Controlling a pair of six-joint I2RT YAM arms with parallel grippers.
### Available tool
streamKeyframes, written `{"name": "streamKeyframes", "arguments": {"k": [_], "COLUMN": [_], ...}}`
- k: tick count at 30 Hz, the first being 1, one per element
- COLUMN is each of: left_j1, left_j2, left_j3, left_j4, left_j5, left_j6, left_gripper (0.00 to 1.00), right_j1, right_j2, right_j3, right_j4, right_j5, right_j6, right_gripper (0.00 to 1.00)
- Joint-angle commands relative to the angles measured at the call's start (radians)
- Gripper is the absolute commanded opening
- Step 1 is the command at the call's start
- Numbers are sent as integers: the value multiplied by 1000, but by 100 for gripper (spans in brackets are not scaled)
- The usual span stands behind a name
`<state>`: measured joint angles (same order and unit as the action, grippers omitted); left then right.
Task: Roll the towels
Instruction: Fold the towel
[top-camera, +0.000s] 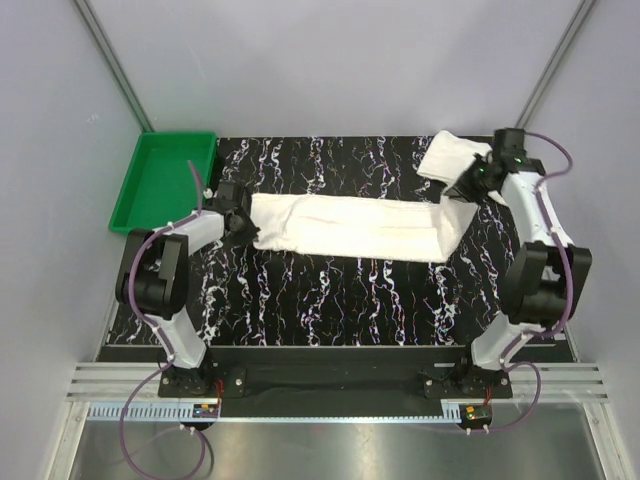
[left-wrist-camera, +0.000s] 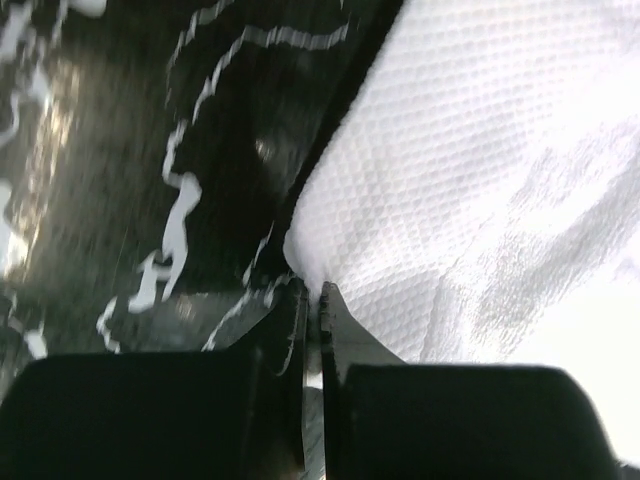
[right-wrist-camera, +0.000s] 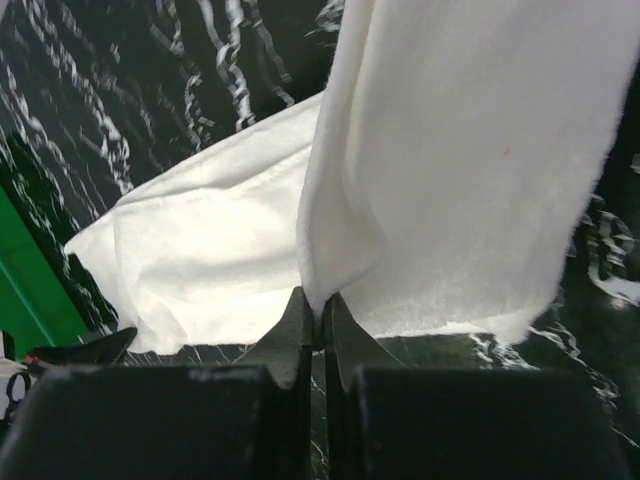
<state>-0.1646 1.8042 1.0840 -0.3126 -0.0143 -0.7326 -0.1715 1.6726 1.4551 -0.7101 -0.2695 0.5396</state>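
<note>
White towel (top-camera: 350, 228) tight in both claws (left-wrist-camera: 312, 295) (right-wrist-camera: 318, 305)

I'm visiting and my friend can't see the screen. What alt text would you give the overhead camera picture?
A long white towel lies across a black marbled table, with the robot's left gripper and right gripper each pinching one end. A green tray sits at the far left corner, and more white cloth lies at the far right.

Lab cell: grey enclosure walls (top-camera: 300, 60)
</note>
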Motion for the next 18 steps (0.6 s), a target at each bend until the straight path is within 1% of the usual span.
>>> {"name": "streamKeyframes", "arguments": {"k": [1, 3, 4, 5, 6, 7, 8, 9, 10, 11, 12, 14, 17, 18], "left_j1": [-13, -15, -15, -15, -15, -15, -15, -15, -15, -15, -15, -15, -15, -15], "left_j2": [-135, -164, -187, -198, -219, -229, -239, -259, -270, -281, -299, -319, -359, -376], "left_j3": [-97, -137, -147, -159, -180, -193, -205, -225, -231, -239, -237, -230, -226, -225], "left_j4": [-8, -28, -46, -51, -55, -54, -49, -45, -40, -40, -46, -65, -75, -80], "left_j5": [-45, -72, -79, -78, -79, -76, -67, -65, -62, -59, -59, -49, -29, -23], "left_j6": [30, 41, 53, 59, 65, 70, 74, 81, 87, 88, 91, 91, 88, 90], "left_gripper": [0, 0, 0, 0, 2, 12, 26, 45, 82, 94, 99, 99, 99, 99], "right_j1": [162, 236, 306, 337, 372, 401, 462, 489, 515, 573, 596, 671, 734, 777], "right_j2": [91, 114, 133, 141, 150, 170, 177, 187, 206, 220, 231, 272, 334, 370], "right_j3": [128, 186, 203, 238, 257, 277, 315, 332, 365, 385, 407, 467, 545, 566], "right_j4": [-124, -146, -153, -160, -173, -181, -187, -190, -190, -195, -201, -215, -210, -213], "right_j5": [7, 6, 12, 12, 15, 21, 32, 32, 35, 44, 47, 74, 87, 95], "right_j6": [-76, -102, -110, -115, -115, -113, -109, -104, -90, -86, -79, -61, -29, -11], "right_gripper": [0, 0, 0, 0, 0, 0, 0, 0, 0, 0, 0, 0, 0, 0]}}
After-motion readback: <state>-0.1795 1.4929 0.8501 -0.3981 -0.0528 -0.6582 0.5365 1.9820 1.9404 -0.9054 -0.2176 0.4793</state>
